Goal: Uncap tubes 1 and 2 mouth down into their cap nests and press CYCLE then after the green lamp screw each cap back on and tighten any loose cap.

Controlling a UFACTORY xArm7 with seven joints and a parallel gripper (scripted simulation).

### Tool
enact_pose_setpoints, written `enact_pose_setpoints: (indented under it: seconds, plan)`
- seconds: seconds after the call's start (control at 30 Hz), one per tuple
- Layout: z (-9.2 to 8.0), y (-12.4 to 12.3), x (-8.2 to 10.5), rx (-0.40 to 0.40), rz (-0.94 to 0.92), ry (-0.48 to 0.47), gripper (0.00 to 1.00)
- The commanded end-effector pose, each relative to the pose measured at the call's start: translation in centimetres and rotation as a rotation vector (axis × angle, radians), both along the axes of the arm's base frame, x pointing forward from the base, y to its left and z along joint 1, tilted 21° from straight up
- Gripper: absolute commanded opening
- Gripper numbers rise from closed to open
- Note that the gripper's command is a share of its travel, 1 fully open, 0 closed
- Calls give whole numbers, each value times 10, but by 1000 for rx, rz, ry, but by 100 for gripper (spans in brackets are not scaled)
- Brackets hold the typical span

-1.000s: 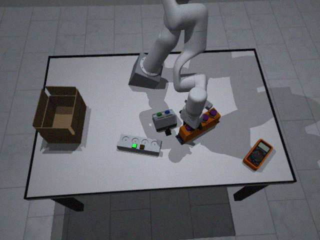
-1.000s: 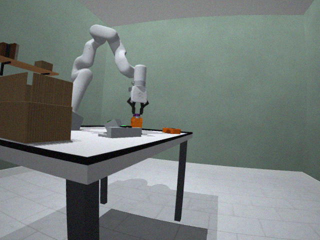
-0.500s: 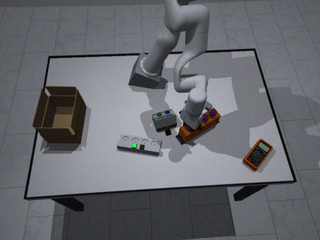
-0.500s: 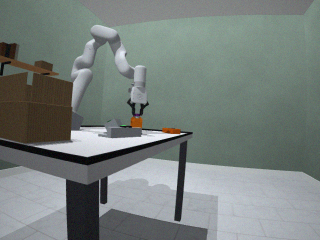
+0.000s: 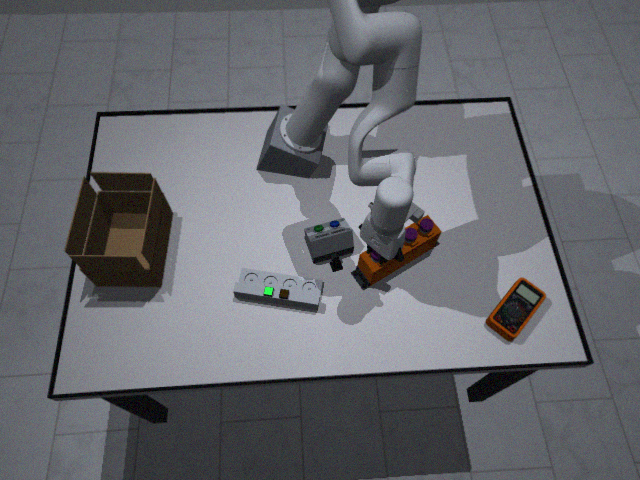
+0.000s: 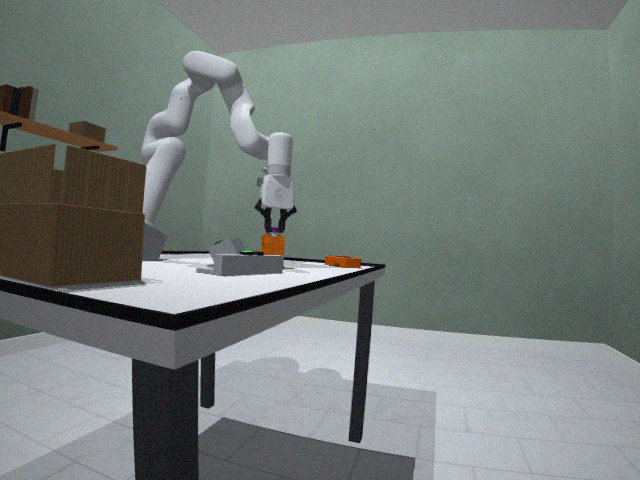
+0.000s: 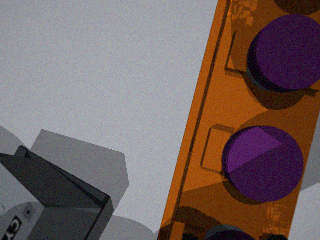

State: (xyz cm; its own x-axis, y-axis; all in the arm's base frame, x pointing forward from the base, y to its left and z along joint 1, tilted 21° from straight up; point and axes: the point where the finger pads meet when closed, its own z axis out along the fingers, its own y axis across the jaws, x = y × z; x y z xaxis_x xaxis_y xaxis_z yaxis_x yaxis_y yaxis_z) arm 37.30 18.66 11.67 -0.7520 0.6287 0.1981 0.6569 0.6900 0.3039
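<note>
The orange decapping station (image 5: 413, 250) (image 6: 272, 245) (image 7: 210, 100) holds a row of tubes with purple caps on. My gripper (image 5: 381, 254) (image 6: 276, 227) (image 7: 227, 237) is down on the end cap (image 5: 374, 255) (image 6: 276, 230) (image 7: 227, 234) at the front end of the row, nearest the key housing, with a finger on each side, shut on it. Two more caps (image 7: 262, 162) (image 7: 290, 50) show beyond it in the wrist view. The grey cap tray (image 5: 258, 297) (image 6: 242, 264) has empty nests, and its green lamp (image 5: 268, 290) is lit.
The grey key housing (image 5: 330, 243) (image 7: 50, 200), with the green key (image 5: 318, 227) and the blue key (image 5: 334, 223), stands just left of the station. An open cardboard box (image 5: 118, 268) is at the far left. An orange multimeter (image 5: 515, 308) (image 6: 342, 260) lies at the front right.
</note>
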Motion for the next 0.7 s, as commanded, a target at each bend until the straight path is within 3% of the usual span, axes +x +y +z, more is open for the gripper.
enact_pose_setpoints:
  seconds: [0.0,0.37,0.67]
  plan:
    - [1,0,1,1,-1,-3,0]
    - [1,0,1,1,-1,-3,0]
    - [1,0,1,12,-169,62,0]
